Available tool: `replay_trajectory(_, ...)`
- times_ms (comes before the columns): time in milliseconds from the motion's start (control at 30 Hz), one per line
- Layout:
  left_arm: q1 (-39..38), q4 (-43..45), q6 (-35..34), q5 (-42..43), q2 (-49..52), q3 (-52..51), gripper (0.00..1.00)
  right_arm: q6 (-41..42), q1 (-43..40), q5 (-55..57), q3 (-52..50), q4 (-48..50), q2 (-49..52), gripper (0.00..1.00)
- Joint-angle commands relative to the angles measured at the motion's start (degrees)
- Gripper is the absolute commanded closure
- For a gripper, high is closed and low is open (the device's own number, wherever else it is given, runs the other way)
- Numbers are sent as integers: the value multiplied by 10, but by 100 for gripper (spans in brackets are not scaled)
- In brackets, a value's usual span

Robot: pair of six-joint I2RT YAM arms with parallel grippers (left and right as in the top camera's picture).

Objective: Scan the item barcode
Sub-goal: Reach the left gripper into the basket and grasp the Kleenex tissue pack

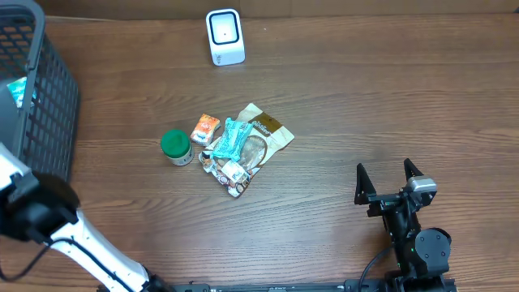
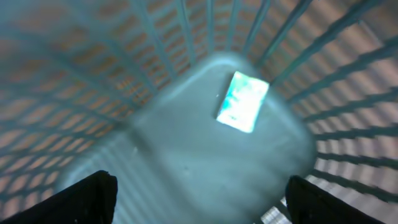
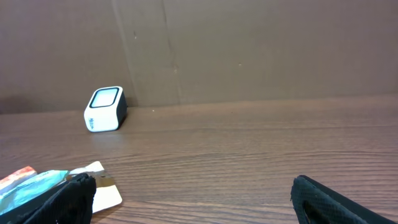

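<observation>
Scanner: small white rounded block, dark-rimmed window, far centre of wood-grain surface. Mid-surface pile, items touching: green-lidded jar at left, orange packet, crinkly teal wrapper lying on brown-and-white pouch; pouch lettering too small to read. Grey plastic mesh basket far left; glossy pale teal packet flat on its floor, blurred. Left claw above basket floor, fingers apart, nothing between. Right claw near right, fingers spread wide, empty
</observation>
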Motion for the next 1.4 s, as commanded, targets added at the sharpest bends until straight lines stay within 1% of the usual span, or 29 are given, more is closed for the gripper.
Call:
replay_trajectory(0,5,24,31,9,47,3,11,2,2,-3,-6,3,-3,0)
replay_trajectory(67,4,47,38,12,73,3,12,2,2,-3,-6,3,-2,0)
replay_trajectory(200,-1,95,65,30,119,3,16,2,2,-3,-6,3,-3,0)
replay_trajectory(267,-3,113,67,34,136,3,17,2,2,-3,-6,3,-3,0)
replay_trajectory(467,-6,159,71,62,186,3,17,2,2,-3,-6,3,-3,0)
replay_trajectory(600,-10,171,72,62,205,3,17,2,2,-3,-6,3,-2,0)
replay_trajectory(767,-17,179,89,74,211,3,18,2,2,-3,-6,3,-3,0)
replay_trajectory(933,-19,176,84,73,211,-7,29,2,2,-3,-6,3,-3,0)
replay_trajectory(1000,-19,167,76,72,211,-12,30,2,2,-3,-6,3,-3,0)
replay_trajectory(1367,-19,189,69,72,211,-84,25,2,2,-3,-6,3,-2,0)
